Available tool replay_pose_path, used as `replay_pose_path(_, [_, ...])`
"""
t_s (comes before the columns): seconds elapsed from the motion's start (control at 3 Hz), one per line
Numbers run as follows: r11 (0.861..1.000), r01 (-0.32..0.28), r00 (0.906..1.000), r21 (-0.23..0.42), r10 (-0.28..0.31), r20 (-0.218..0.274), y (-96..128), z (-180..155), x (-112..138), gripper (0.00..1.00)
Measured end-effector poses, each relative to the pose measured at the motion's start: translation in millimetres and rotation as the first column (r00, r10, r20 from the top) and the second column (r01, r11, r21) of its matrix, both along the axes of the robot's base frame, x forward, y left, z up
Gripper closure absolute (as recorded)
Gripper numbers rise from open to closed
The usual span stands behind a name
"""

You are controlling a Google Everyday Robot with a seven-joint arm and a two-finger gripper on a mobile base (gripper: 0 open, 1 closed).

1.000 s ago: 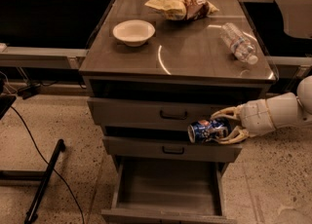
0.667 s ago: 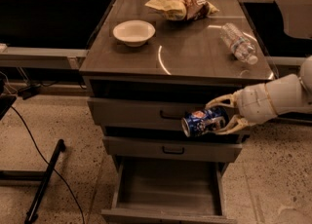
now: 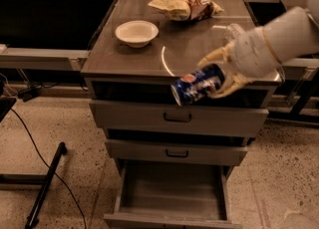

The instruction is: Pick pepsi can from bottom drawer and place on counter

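The table [image 3: 189,49] was now within reach. Above the open bottom drawer [image 3: 172,193], the pincer [image 3: 213,76] had risen from upper-drawer height to the table's front edge, clenched around the tilted pepsi can [image 3: 197,85]. Only the set-down probably remained.

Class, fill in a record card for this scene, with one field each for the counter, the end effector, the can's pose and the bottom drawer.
counter: carries a bowl and a snack bag
end effector: shut on the pepsi can, just before the counter's front edge
can pose: tilted, in the air, not yet on the counter
bottom drawer: pulled open
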State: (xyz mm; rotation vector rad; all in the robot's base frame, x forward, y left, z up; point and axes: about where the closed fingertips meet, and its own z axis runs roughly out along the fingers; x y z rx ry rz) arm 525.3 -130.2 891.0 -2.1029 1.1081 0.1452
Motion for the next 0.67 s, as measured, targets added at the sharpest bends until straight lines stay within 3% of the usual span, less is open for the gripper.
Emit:
replay_pose_path(0.33, [0.984, 0.144, 0.9882, -0.109, -0.149, -0.037, -24, 2, 67, 1.0])
replay_pose_path(0.67, [0.961, 0.244, 0.968, -0.127, -0.249, -0.028, -28, 23, 104, 1.0])
